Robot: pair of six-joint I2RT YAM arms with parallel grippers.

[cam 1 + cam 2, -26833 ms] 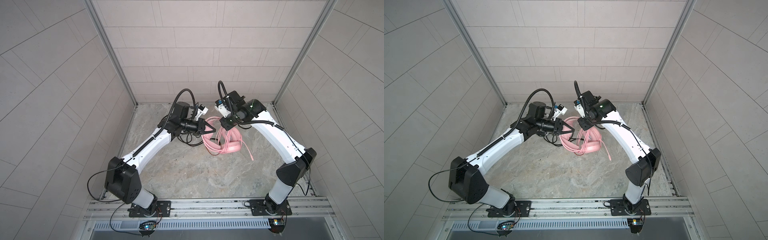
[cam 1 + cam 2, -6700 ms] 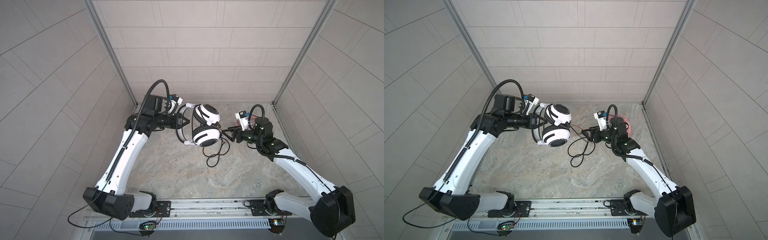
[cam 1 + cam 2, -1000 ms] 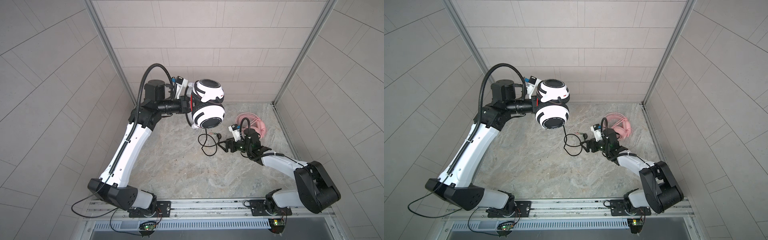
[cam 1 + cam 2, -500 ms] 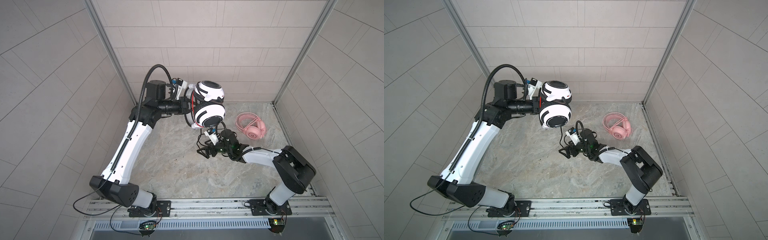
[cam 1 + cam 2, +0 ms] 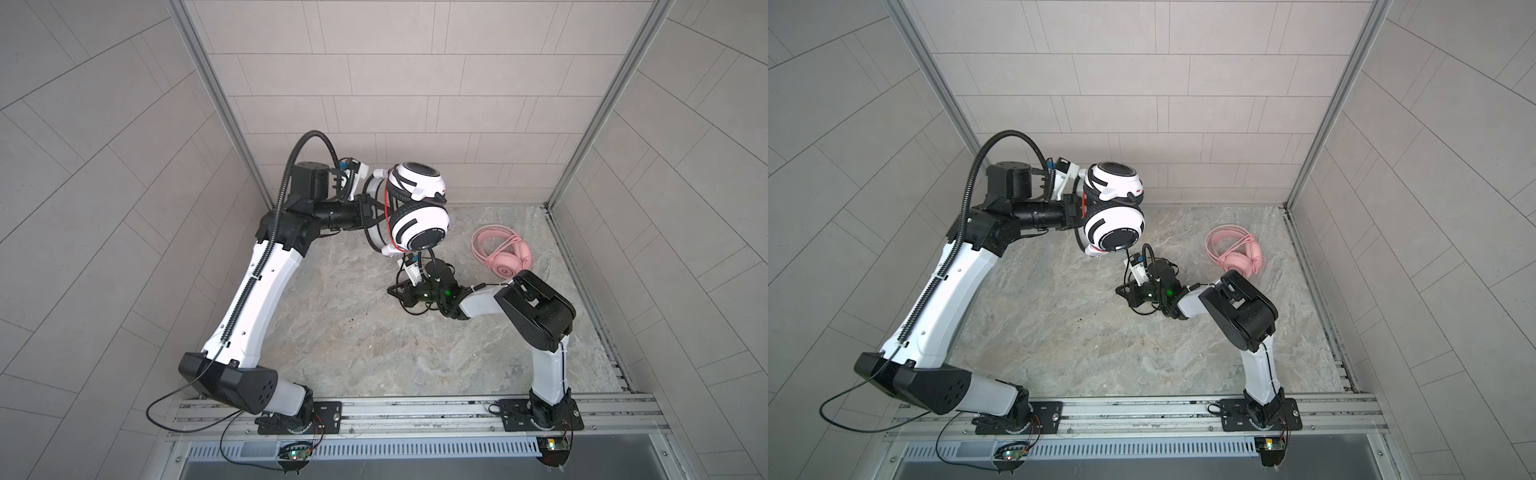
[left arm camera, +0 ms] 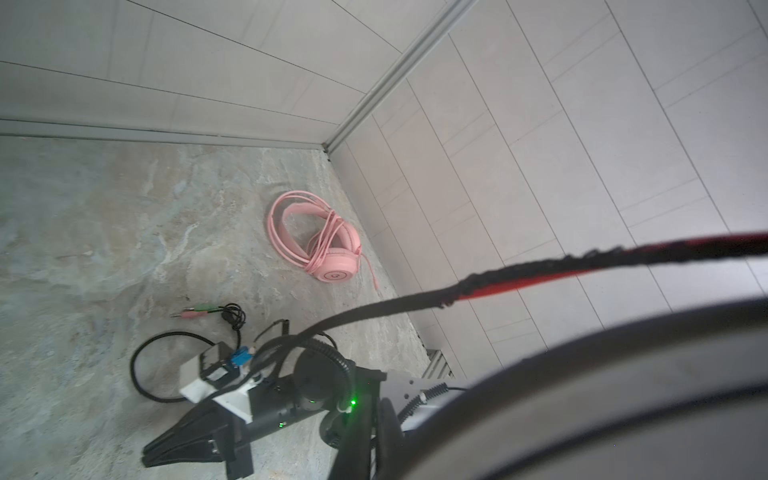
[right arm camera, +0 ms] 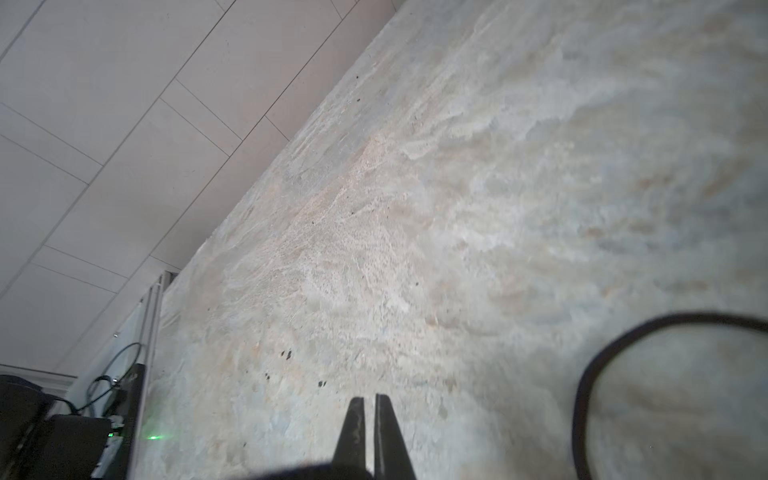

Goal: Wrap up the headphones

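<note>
Up near the far wall, left of centre, the left gripper is clamped on the headband of the white headset, holding it clear of the floor. Its black cable drops to loops on the floor. Low beside those loops, the right gripper is closed on nothing. At the far right lies the pink headset, its cord wound around it.

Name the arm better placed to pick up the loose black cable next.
Right. The right gripper, jaws shut and empty, sits low over the floor beside the cable loop; the left gripper is clamped on the raised white-and-black headset.
</note>
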